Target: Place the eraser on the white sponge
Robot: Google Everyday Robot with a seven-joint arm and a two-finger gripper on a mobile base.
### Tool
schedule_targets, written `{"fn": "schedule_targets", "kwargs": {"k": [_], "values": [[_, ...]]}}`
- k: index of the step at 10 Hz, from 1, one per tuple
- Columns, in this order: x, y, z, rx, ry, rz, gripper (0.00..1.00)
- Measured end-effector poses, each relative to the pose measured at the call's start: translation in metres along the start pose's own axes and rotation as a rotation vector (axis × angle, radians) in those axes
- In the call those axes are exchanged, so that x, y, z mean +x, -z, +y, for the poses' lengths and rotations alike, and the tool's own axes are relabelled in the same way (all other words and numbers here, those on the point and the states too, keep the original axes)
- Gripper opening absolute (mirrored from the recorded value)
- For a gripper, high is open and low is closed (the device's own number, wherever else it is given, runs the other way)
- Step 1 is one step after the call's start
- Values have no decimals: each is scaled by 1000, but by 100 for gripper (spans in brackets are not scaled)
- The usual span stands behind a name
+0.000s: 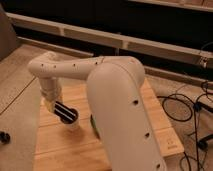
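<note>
The end effector (54, 105) hangs over the left part of the wooden table (55, 146), at about 9 o'clock from the middle of the scene, at the low end of the white arm (116, 115). The arm's thick link fills the foreground and hides much of the table's middle and right.

The end effector is closed, and it looks to be gripping the eraser (65, 113) by the end nearest it. That end is tucked in against the pale fingers (49, 105), so the contact itself is partly hidden.

The eraser juts out toward 4 o'clock from the end effector, a black block with pale stripes running along its length, tilted down to the right. It sits over the table's left half.

Touching the eraser's far end, at 5 o'clock from it, is a pale shape (74, 124); what it is cannot be told.

A green sliver (93, 126) shows against the arm's edge, at 3 o'clock from that shape.

Black cables (179, 107) lie on the floor off the table's right side.
</note>
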Motion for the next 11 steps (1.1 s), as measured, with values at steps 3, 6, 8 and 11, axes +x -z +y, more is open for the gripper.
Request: {"fn": "schedule_targets", "kwargs": {"k": [3,6,8,11], "values": [[2,27,-6,60,-29,29,0],[36,79,-21,191,-138,106,0],[91,120,-32,297,-334,130,0],[163,126,-27,312,-606,77,0]]}}
